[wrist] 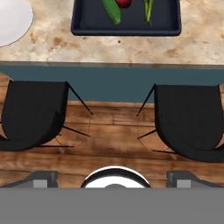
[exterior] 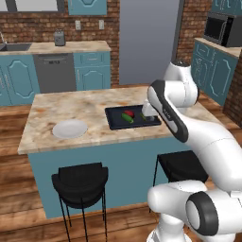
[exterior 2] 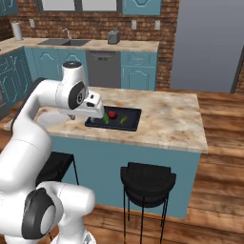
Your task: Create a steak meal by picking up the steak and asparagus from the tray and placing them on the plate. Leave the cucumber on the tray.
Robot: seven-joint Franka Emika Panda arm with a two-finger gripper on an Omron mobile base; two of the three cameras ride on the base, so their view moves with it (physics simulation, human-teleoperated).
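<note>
On the black tray (wrist: 127,27) at the near side of the island worktop (exterior: 75,106) all three foods lie untouched: the dark-red steak (exterior: 129,114) in the middle, the thick bright-green cucumber (exterior: 126,118) touching it on the side toward the plate, and the thin olive asparagus (exterior 2: 123,119) a little apart on the other side. White plate (exterior: 70,128) sits bare on the same worktop, well apart from the tray, to the left as the left base camera sees it. Pincer (wrist: 112,183) hangs out past the worktop edge above the two black stools (wrist: 35,113), its finger tips (wrist: 41,178) standing wide apart with nothing between them; the hand camera looks down over the stools, with the tray at the top of its frame. Judgement: the first pick has not begun, task at its start, nothing on the plate. Next move calls for bringing the hand forward over the tray and lowering it. If steak first, the jaws must straddle the red lump without catching the cucumber pressed against it; closing across the free side looks safer. Asparagus is slim and lies flat, so it needs a low, centred pinch close to the tray floor. Cucumber stays put.
</note>
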